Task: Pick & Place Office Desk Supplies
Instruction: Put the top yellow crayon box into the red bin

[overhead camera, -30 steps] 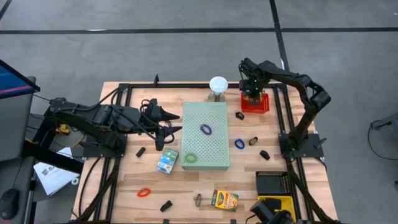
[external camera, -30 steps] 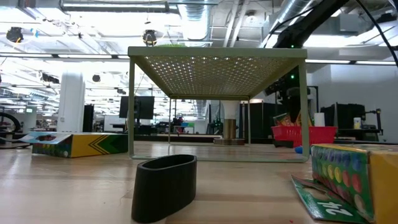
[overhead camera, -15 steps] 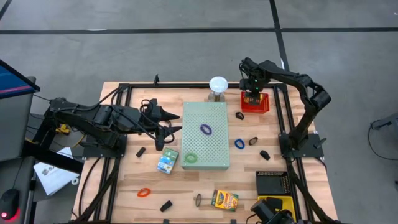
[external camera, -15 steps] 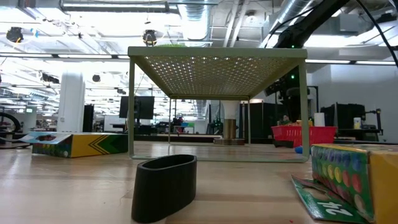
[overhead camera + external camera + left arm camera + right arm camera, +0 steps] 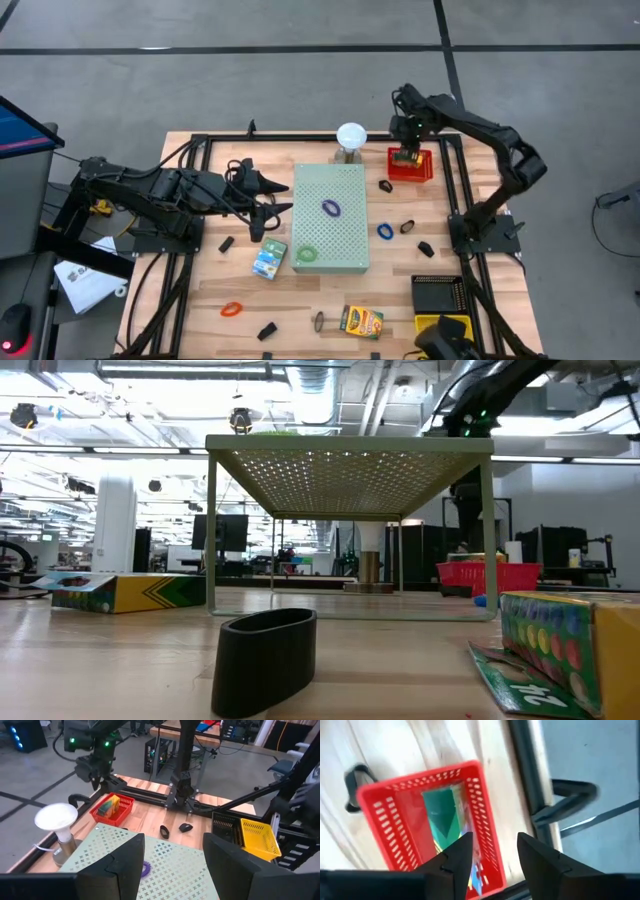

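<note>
I had the right gripper hanging above the red basket at about one o'clock on the table, its fingers parted with nothing between them. In the right wrist view a green and yellow crayon box lay inside the basket. My left gripper waited at nine o'clock, beside the pale-green perforated board, its fingers spread apart and empty.

On the board lay a purple band loop and a green band loop. A teal printed box sat near the board's edge at seven o'clock. A blue band loop lay on the wood at the board's three o'clock side, with two black clips just beyond it. An orange band loop rested near the front at seven o'clock, and a yellow-green crayon box sat at six o'clock. The white lamp dome stood at twelve.
</note>
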